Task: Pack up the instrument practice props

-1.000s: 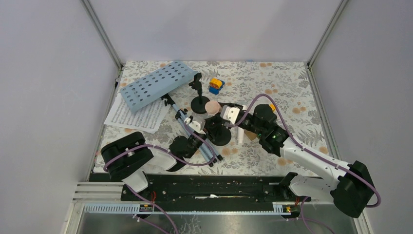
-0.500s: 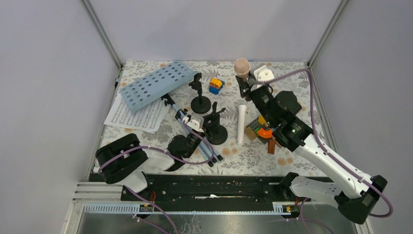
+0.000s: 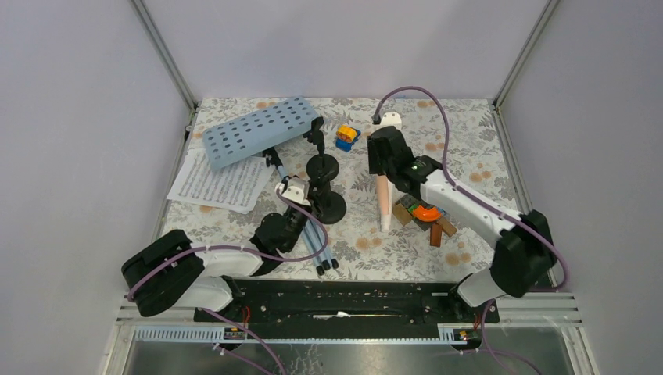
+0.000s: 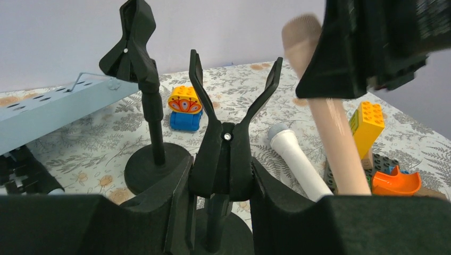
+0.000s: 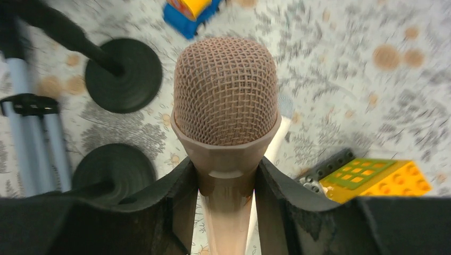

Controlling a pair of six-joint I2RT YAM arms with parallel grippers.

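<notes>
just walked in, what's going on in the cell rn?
Pack-up is under way. The right claw is shut on the pink microphone, held head-up over the table near the white microphone, which lies flat. The left claw grips the forked mic holder; the second holder stands beside it. The blue music rack and sheet pages lie at the far left.

Pink microphone [image 5: 226, 106] upright in right tool [image 5: 226, 204], white microphone [image 4: 295, 159] flat; near holder [image 4: 223, 159] in left tool [image 4: 220, 212], far holder [image 4: 151, 133] standing; blue rack [image 3: 258, 133] beside white pages [image 3: 223, 186].
</notes>
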